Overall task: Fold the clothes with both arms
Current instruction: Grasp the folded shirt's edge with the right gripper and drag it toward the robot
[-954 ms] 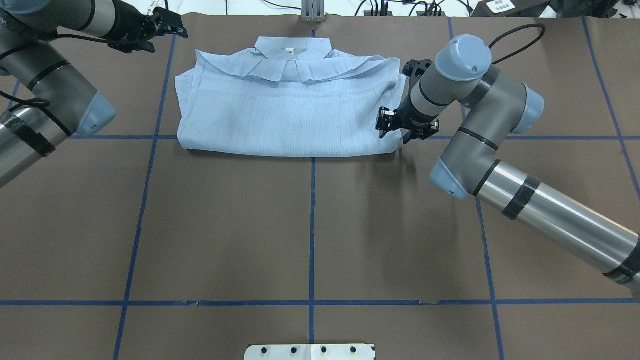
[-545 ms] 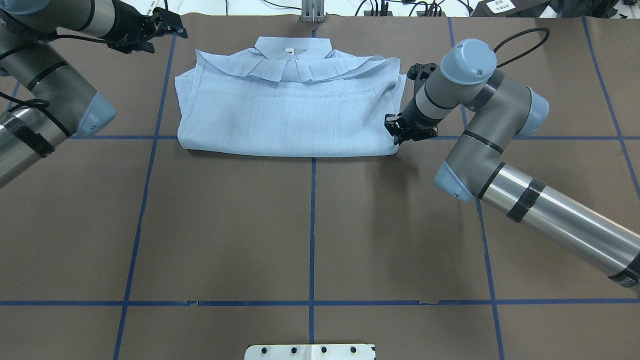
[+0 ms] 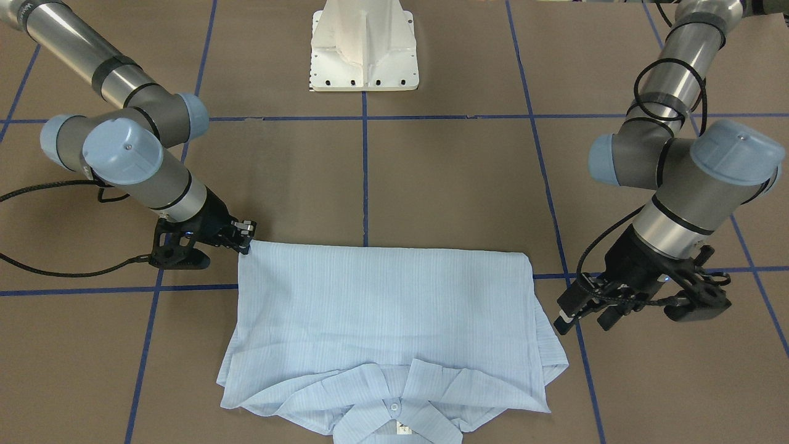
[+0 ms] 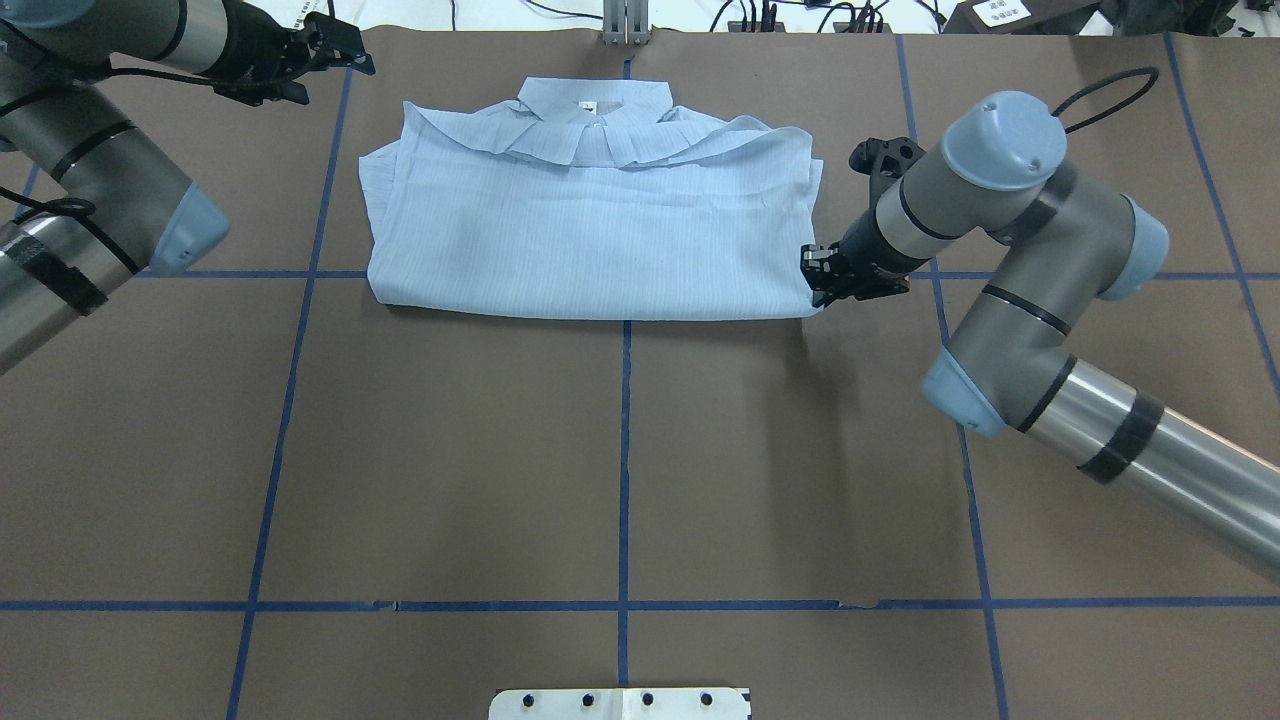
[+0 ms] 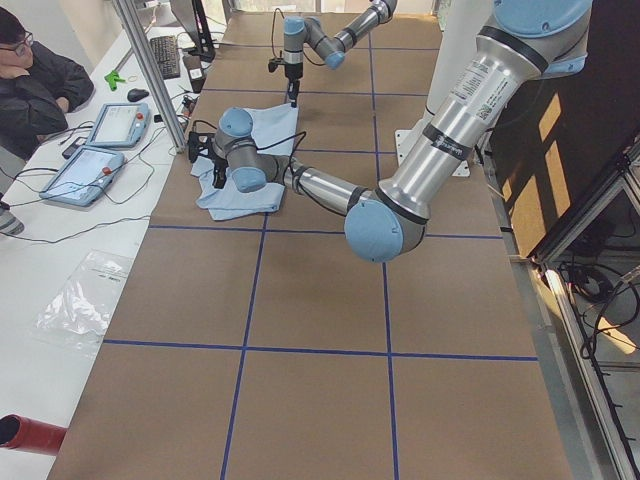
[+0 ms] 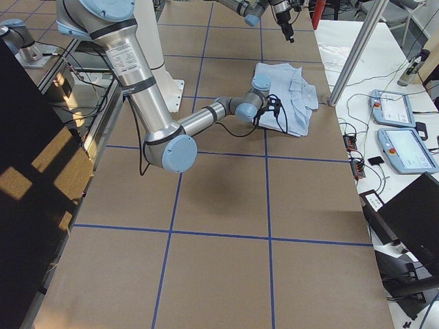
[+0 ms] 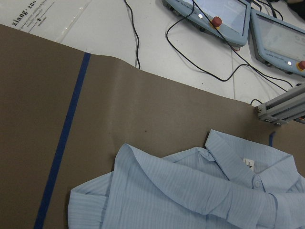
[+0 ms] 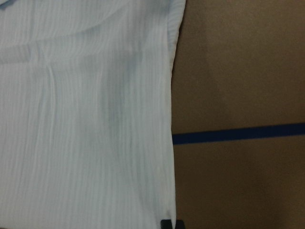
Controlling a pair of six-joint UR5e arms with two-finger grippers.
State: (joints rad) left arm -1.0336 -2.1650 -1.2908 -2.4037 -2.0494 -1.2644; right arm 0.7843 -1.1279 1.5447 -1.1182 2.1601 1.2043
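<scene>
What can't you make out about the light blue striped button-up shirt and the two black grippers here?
Light blue striped button-up shirt: cuffs hidden inside folded layers, every view.
White collar tag: print too small, left wrist view.
Black right gripper: right wrist view blurred, its bottom edge cuts the fingers.
Black left gripper: outside left wrist view.

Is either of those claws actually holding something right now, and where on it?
The right gripper seems to pinch the shirt at the corner of its folded edge. The left gripper holds nothing.
</scene>
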